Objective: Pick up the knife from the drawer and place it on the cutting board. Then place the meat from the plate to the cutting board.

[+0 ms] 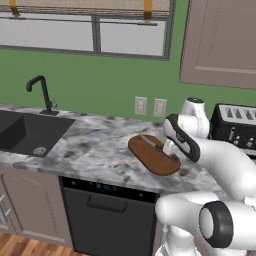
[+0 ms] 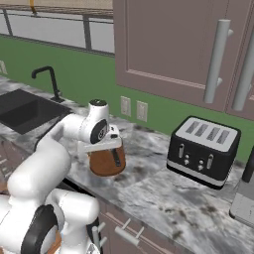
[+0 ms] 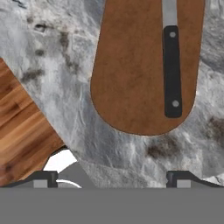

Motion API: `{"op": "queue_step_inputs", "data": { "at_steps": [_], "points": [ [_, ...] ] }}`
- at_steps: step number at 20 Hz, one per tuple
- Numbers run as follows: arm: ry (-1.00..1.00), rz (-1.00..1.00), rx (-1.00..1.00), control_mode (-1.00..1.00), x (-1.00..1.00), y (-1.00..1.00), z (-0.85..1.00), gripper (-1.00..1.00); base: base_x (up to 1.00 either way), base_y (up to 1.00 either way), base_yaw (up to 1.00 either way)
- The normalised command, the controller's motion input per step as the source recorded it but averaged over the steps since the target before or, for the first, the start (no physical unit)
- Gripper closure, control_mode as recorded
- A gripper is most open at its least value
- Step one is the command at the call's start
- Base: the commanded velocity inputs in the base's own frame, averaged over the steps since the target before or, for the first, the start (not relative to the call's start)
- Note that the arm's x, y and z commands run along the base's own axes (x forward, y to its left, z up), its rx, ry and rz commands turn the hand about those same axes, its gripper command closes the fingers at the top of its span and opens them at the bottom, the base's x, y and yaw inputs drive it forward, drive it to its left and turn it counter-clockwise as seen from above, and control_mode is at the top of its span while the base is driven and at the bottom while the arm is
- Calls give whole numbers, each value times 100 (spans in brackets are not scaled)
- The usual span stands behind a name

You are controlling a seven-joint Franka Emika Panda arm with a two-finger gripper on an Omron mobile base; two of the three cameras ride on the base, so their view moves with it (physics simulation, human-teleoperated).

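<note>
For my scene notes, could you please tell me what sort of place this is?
A rendered home kitchen, most likely: a black sink with faucet set in a marble counter, and a toaster beneath wall cabinets.

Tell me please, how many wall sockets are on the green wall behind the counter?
2. The left wall socket and the right wall socket sit side by side, above the counter behind the cutting board. The arm may hide others.

We see the knife (image 3: 171, 65) lying on the cutting board (image 3: 131, 78), the board on the worktop (image 1: 95, 145) between sink (image 1: 27, 132) and toaster (image 2: 202, 149).
</note>
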Motion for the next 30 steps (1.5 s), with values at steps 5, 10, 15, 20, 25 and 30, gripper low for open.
{"op": "queue_step_inputs", "data": {
  "at_steps": [5,10,15,20,25,30],
  "points": [
    [0,0,0,-100,-99,6,67,-100,0,0,0],
    [0,0,0,-100,-100,-4,56,-100,0,0,0],
    [-5,-3,0,-100,-83,-3,50,-100,0,0,0],
    [-28,-12,0,-100,-67,0,93,-100,0,0,0],
    [-24,-22,0,-100,-58,0,70,-100,0,0,0],
    [-10,-14,0,-100,-6,10,25,-100,0,0,0]
  ]
}}
